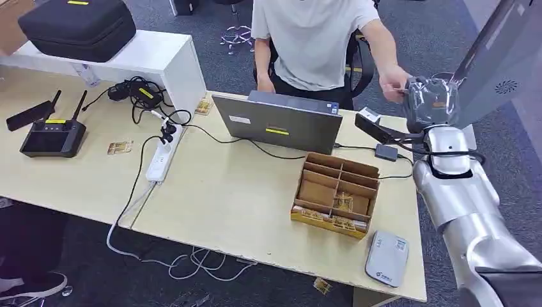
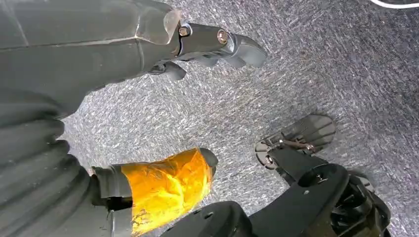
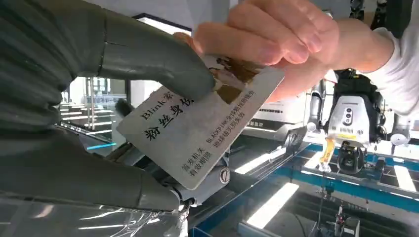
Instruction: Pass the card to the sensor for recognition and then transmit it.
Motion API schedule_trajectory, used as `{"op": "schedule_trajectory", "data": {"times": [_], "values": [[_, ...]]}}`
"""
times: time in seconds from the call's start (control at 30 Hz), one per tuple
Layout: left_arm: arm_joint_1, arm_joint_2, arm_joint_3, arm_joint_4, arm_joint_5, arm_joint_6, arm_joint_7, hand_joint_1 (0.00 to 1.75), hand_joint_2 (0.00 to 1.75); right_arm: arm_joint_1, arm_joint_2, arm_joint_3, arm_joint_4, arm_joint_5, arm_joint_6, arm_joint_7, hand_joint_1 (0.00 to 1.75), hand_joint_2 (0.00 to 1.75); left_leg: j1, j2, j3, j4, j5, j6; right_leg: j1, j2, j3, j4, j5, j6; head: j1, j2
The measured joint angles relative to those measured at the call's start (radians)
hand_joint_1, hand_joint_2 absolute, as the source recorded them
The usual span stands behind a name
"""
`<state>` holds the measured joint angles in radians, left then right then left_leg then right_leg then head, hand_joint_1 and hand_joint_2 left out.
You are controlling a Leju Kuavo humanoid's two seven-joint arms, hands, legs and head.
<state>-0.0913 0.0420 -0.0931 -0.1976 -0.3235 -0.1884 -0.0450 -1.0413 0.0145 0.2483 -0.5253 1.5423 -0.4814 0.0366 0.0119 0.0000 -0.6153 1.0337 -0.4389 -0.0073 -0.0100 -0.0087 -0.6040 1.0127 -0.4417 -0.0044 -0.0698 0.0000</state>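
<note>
In the right wrist view my right hand (image 3: 99, 98) pinches a white printed card (image 3: 197, 133) between its thumb and fingers. A person's hand (image 3: 276, 34) grips the card's other end at the same time. From the head view, my right hand (image 1: 429, 102) is raised beyond the table's far right corner, meeting the person's hand (image 1: 393, 83). The grey-white card sensor (image 1: 387, 258) lies on the table near its front right edge. My left hand (image 2: 99, 54) hangs over grey carpet, fingers apart and holding nothing.
A cardboard divider box (image 1: 335, 195) with cards sits left of the sensor. A laptop (image 1: 278, 121) stands behind it, with a small black adapter (image 1: 387, 152) and cables. A power strip (image 1: 161, 160), a controller (image 1: 52, 135) and a black case (image 1: 77, 25) lie to the left.
</note>
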Motion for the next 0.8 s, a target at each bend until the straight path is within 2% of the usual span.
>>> {"op": "schedule_trajectory", "data": {"times": [0.23, 0.37, 0.63, 0.73, 0.8], "values": [[-0.001, 0.001, 0.0, 0.0, -0.013, 0.021, 0.055, 0.0, 1.75, 0.004, 0.007, 0.006, 0.0, -0.002, -0.027, -0.012, 1.75, 1.75, 0.0, 0.0, 0.0, 0.0, 0.0, 0.0, 0.0, 0.0, 0.0, 0.0, 0.0, 0.0, 0.0, 0.0], [0.002, 0.0, 0.002, 0.0, -0.002, 0.031, 0.056, 0.0, 1.75, 0.038, 0.008, 0.006, -0.016, -0.027, -0.084, -0.042, 1.75, 1.75, 0.0, 0.0, 0.0, 0.0, 0.0, 0.0, 0.0, 0.0, 0.0, 0.0, 0.0, 0.0, 0.0, 0.0], [0.004, 0.0, 0.003, 0.0, 0.003, 0.033, 0.056, 0.0, 1.75, 0.084, 0.005, 0.006, -0.043, -0.053, -0.115, -0.069, 1.75, 1.75, 0.0, 0.0, 0.0, 0.0, 0.0, 0.0, 0.0, 0.0, -0.001, 0.0, 0.0, 0.0, 0.0, 0.0], [0.011, 0.0, 0.008, 0.001, 0.016, 0.042, 0.055, 0.0, 1.75, 0.146, -0.015, 0.006, -0.109, -0.103, -0.172, -0.115, 1.75, 1.75, 0.0, 0.0, 0.0, 0.0, 0.0, 0.0, 0.0, 0.0, 0.0, -0.001, 0.0, 0.0, 0.0, 0.0], [0.021, 0.0, 0.015, 0.003, 0.024, 0.046, 0.055, 0.0, 1.75, 0.228, -0.037, 0.002, -0.197, -0.141, -0.187, -0.146, 1.75, 1.75, 0.0, 0.0, 0.0, 0.0, -0.001, 0.001, 0.0, 0.0, 0.0, -0.001, 0.0, 0.0, 0.0, 0.0]]}}
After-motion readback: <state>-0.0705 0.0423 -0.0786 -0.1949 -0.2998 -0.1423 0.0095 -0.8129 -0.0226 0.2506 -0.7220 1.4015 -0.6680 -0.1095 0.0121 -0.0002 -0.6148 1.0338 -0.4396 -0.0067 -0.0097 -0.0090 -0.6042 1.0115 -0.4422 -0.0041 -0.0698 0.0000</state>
